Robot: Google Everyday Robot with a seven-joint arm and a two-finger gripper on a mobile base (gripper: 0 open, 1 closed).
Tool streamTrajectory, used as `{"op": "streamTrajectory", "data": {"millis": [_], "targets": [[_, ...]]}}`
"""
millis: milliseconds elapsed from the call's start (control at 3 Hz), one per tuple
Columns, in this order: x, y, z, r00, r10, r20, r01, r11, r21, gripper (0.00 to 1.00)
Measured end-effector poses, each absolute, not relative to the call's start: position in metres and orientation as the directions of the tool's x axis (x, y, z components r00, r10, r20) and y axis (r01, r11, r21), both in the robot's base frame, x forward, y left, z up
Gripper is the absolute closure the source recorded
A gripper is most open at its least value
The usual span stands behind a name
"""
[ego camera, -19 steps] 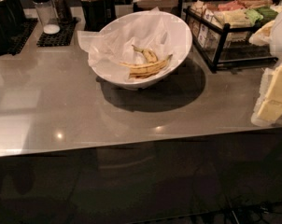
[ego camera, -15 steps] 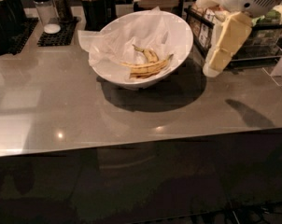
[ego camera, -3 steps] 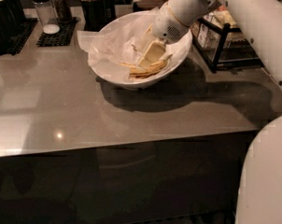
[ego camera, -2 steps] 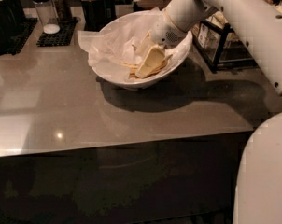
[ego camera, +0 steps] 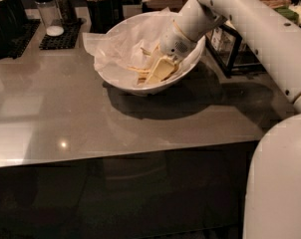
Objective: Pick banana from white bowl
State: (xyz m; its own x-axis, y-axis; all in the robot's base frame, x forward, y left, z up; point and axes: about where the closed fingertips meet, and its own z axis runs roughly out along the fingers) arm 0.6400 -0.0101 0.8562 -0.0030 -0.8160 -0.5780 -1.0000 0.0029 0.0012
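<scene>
The white bowl (ego camera: 121, 78) stands on the grey counter at the back centre, lined with crinkled white paper (ego camera: 121, 44). The banana (ego camera: 134, 69) lies on the bowl's bottom; only parts of it show around the gripper. My gripper (ego camera: 159, 70) reaches down into the bowl from the upper right and sits right on the banana, covering most of it. The white arm (ego camera: 250, 24) runs from the right edge over the bowl's right rim.
A black wire basket (ego camera: 226, 46) with packets stands right of the bowl, under the arm. A black mat with a glass shaker (ego camera: 52, 19) and a dark cup of sticks (ego camera: 99, 4) are at the back left. The counter's front edge (ego camera: 120, 156) runs across the middle.
The arm came in from the right and went down into the bowl. Over the last second the gripper sank a little lower onto the banana.
</scene>
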Motion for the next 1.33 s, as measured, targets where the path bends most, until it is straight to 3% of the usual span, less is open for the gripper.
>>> {"op": "streamTrajectory", "data": {"millis": [667,1000,1333], "targets": [[0.636,-0.007,0.870,0.032,-0.809,-0.586,-0.999,-0.021,-0.026,0.87],[0.633,-0.007,0.886,0.061,-0.803,-0.592,-0.998,-0.038,-0.051,1.00],[0.624,-0.009,0.914,0.098,-0.769,-0.632,-0.995,-0.065,-0.075,1.00]]}}
